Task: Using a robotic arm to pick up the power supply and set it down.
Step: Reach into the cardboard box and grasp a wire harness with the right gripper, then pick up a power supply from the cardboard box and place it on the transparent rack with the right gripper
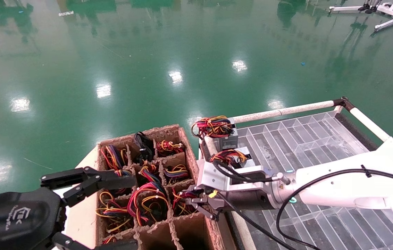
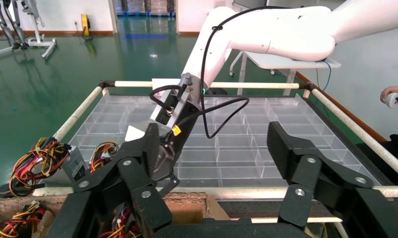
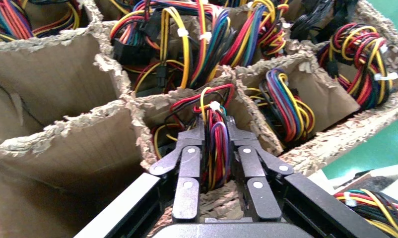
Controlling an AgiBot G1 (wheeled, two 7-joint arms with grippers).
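My right gripper (image 1: 196, 201) (image 3: 215, 130), on the white-sleeved robotic arm (image 1: 349, 184), reaches into a cell on the right side of the divided cardboard box (image 1: 189, 152). It is closing on a tied bundle of red, yellow, black and purple wires (image 3: 214, 148) belonging to the power supply in that cell. The grey body of that power supply is hidden down in the cell. My all-black left gripper (image 2: 214, 148) hangs open over the box's near left corner, holding nothing.
Other cells hold more wire bundles (image 1: 148, 201); two of the nearest cells (image 3: 53, 84) look bare. Right of the box lies a clear divided tray (image 1: 304, 139) with white rails. Two grey units with wire bundles (image 1: 224, 140) (image 1: 229, 156) sit at the tray's left end.
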